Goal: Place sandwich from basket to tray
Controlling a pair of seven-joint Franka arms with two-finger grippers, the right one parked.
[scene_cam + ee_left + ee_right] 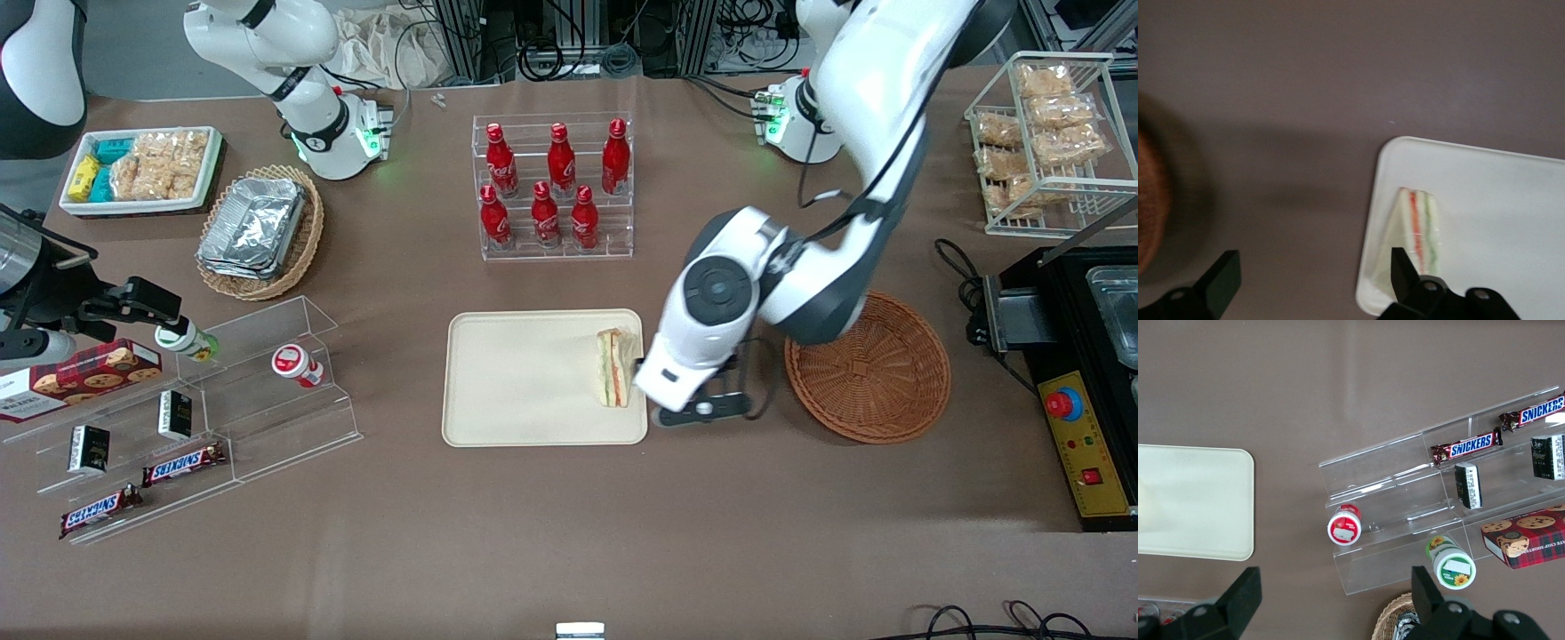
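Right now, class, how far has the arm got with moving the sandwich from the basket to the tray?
Nearly done. The sandwich already lies on the tray, near the edge closest to the basket, which holds nothing. The gripper is open, with the tray's edge between its fingers and one finger beside the sandwich, gripping nothing. All that appears left is pulling the arm away.

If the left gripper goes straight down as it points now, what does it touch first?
Probably the bare tabletop between tray and basket. The open gripper has one finger close by the sandwich at the tray's edge, so that finger might hit the rim; depth is unclear.
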